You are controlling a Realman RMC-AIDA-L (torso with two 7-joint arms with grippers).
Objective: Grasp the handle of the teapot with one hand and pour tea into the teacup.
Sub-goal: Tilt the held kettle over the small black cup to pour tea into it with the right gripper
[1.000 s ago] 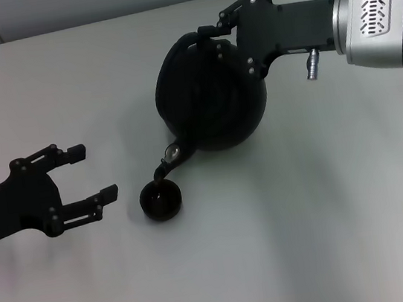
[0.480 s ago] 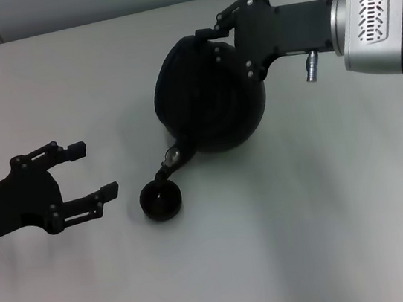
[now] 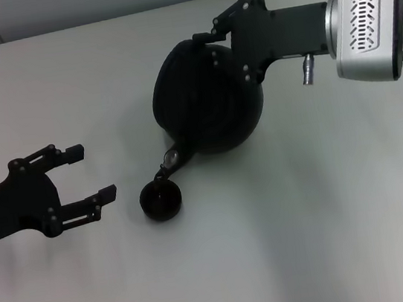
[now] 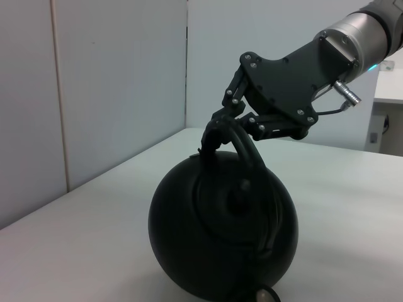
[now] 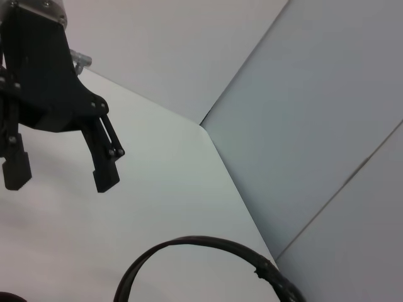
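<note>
Item count: one teapot (image 3: 206, 105) with one handle (image 4: 234, 135), and one teacup (image 3: 161, 199). Two grippers: left gripper (image 3: 93, 174), right gripper (image 3: 210, 41).

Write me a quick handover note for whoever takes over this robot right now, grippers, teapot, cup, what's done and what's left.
Right gripper: shut on the handle, holding the teapot tipped forward with its spout just above the teacup.
Left gripper: open and idle, low over the table beside the teacup, touching nothing.
Done: handle grasped, teapot lifted and tilted over the cup.
Cannot tell whether tea is flowing or how full the cup is.
Left: finish the pour, bring the teapot upright, set it down on the table, release.
</note>
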